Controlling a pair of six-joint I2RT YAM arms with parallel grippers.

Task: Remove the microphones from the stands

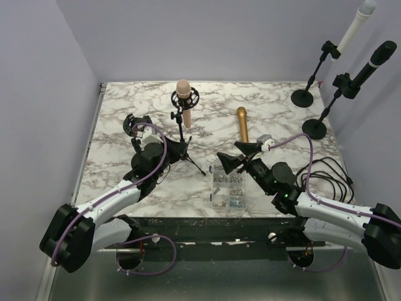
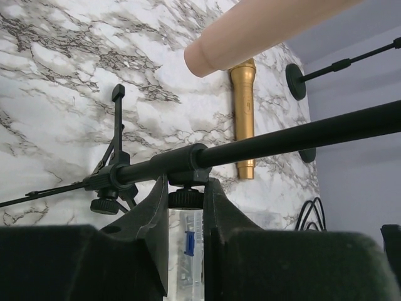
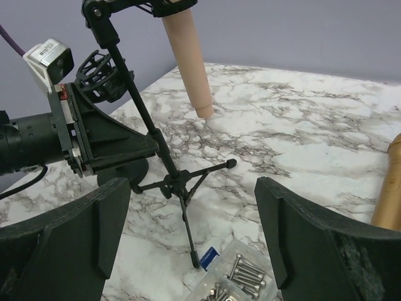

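A beige microphone point(image 1: 182, 94) sits in the black shock mount of a small tripod stand point(image 1: 182, 141) at the table's middle. It also shows in the left wrist view point(image 2: 250, 31) and the right wrist view point(image 3: 187, 56). My left gripper point(image 1: 171, 148) is shut on the stand's pole point(image 2: 263, 143), its jaws pinching the collar and knob point(image 2: 186, 198) low on the pole. My right gripper point(image 1: 241, 157) is open and empty, to the right of the stand. Its fingers point(image 3: 75, 232) frame the tripod legs point(image 3: 182, 188) from a distance.
A gold microphone point(image 1: 242, 123) lies on the marble right of the stand. A clear box of screws point(image 1: 229, 185) sits at the front edge beside a tripod foot. Two taller stands with a white microphone point(image 1: 356, 26) and a black one point(image 1: 374, 63) stand back right. Black cables point(image 1: 327, 170) lie at right.
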